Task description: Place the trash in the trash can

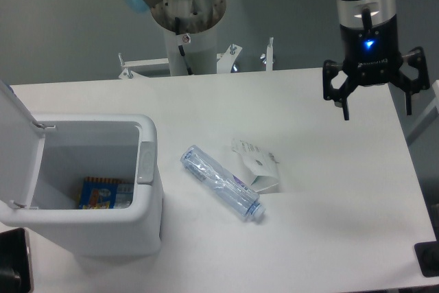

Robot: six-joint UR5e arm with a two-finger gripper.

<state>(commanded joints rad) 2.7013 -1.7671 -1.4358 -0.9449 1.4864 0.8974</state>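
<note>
Farthest to the left of the end effector (pixel 376 110), at the worktop's (pixel 329 238) left edge, stands the trash can (pixel 130 228), a white rectangular bin with rounded corners. Its flip lid (pixel 15 138) is swung up and back on the far left side, so the mouth is uncovered, and a grey latch tab (pixel 146 163) sits on the rim facing the end effector's side. Inside, at the bottom, lies a colourful blue and orange packet (pixel 103 193).

Nearer the end effector, but still well to its left and lower in the view, the clear crushed plastic bottle (pixel 221 182) lies on its side on the worktop. It runs diagonally, with its base toward the trash can and its cap end pointing down and right. A bluish label shows near the cap end. Just beside it, on the side closer to the end effector, lies the white flattened paper carton (pixel 257 166); whether the two touch is hard to tell.

The end effector itself hangs at the far right, above the worktop near its back right corner, well apart from both pieces of trash and farther still from the trash can. Its fingers (pixel 344 104) point downward and are spread wide, with nothing between them. A blue light glows on its body.
</note>
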